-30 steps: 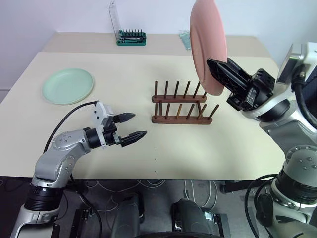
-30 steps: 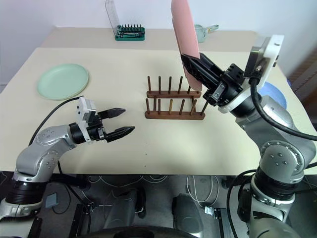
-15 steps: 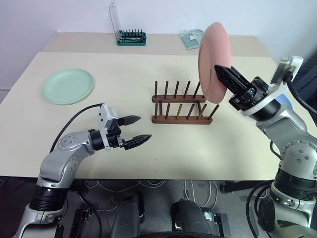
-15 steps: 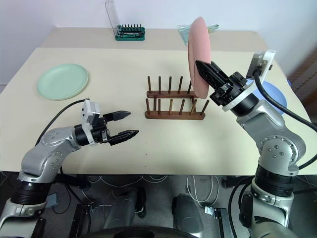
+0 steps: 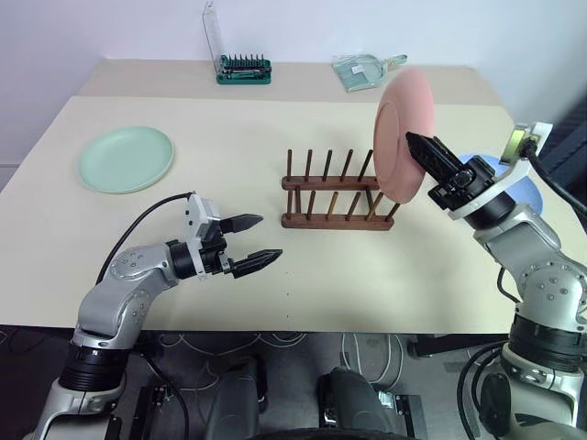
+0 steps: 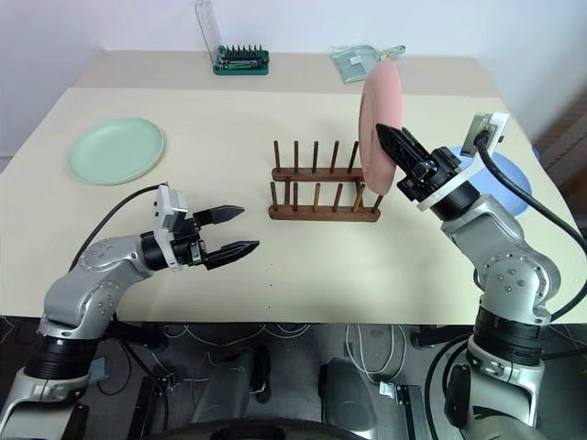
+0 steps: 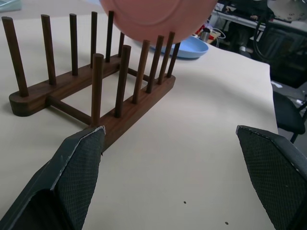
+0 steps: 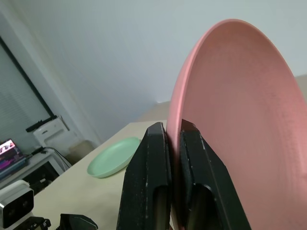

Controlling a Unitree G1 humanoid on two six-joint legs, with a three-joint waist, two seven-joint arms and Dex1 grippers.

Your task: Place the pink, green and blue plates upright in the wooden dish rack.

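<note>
Fingers on my right, shut on the pink plate, have come down by the wooden dish rack, ready to slot; left fingers stay wide open, holding nothing.

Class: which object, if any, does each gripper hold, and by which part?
The right gripper pinches the pink plate by its rim; the left gripper is open and holds nothing.
</note>
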